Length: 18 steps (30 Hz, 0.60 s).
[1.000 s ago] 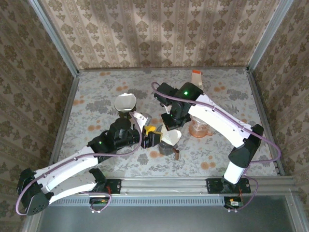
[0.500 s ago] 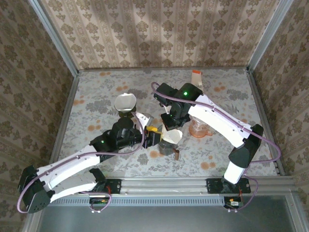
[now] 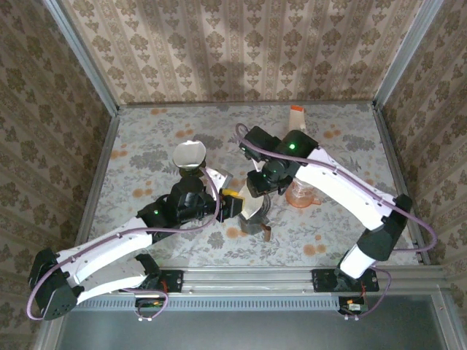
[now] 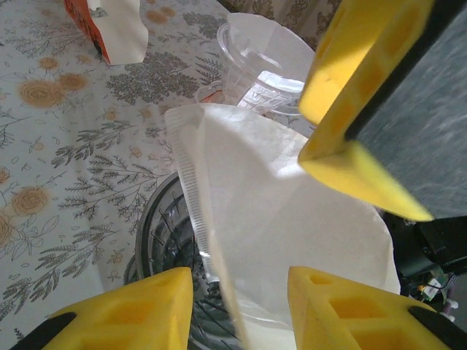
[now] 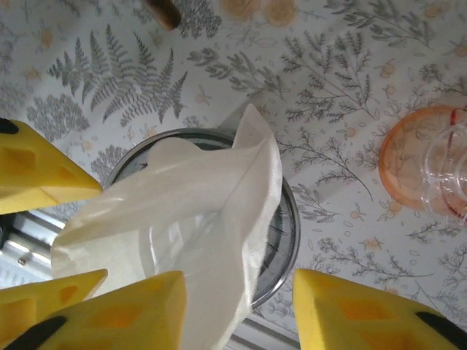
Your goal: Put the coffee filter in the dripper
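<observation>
The white paper coffee filter (image 3: pixel 255 208) stands upright in the dark ribbed glass dripper (image 3: pixel 253 224), its cone partly spread. From the left, my left gripper (image 3: pixel 237 206) reaches in. In its wrist view the filter (image 4: pixel 292 219) has its crimped seam between my yellow fingers (image 4: pixel 124 306), with a sliver of dripper (image 4: pixel 164 240) showing beside the seam. The left gripper (image 4: pixel 241 306) looks open, narrowly. From above, my right gripper (image 3: pixel 261 191) is open, and a fold of the filter (image 5: pixel 190 219) hangs loose between its jaws over the dripper rim (image 5: pixel 292 226).
A clear server on an orange base (image 3: pixel 299 193) stands just right of the dripper. A stack of filters in a holder (image 3: pixel 190 154) sits behind my left arm. An orange-and-white carton (image 3: pixel 297 117) stands at the back. The dripper's brown handle (image 3: pixel 266 233) points toward the near edge.
My right jaws have opened off the filter and that wrist has shifted slightly right. My left jaws have narrowed around the filter's edge. The filter stays in the dripper.
</observation>
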Each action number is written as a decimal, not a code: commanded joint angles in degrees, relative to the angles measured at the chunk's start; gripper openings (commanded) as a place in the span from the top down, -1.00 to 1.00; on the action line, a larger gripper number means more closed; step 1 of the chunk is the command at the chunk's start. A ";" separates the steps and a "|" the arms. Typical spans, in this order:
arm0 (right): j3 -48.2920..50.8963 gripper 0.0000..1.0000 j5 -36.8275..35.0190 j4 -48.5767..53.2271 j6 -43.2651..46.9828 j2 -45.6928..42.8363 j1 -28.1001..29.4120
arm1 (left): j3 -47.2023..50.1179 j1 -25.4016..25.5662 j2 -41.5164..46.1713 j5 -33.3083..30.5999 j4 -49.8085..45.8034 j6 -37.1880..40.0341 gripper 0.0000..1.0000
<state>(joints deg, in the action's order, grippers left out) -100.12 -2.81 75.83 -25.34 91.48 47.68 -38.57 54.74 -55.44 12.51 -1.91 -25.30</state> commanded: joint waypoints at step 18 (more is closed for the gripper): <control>16.86 0.84 -1.02 -15.62 1.03 -10.01 1.76 | -1.42 0.28 0.07 -1.70 -1.93 -3.19 0.12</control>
<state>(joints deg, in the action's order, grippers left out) -83.81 -3.01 60.73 -24.58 83.18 48.80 -38.57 54.74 -55.44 11.49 -3.86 -27.46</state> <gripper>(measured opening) 0.125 0.433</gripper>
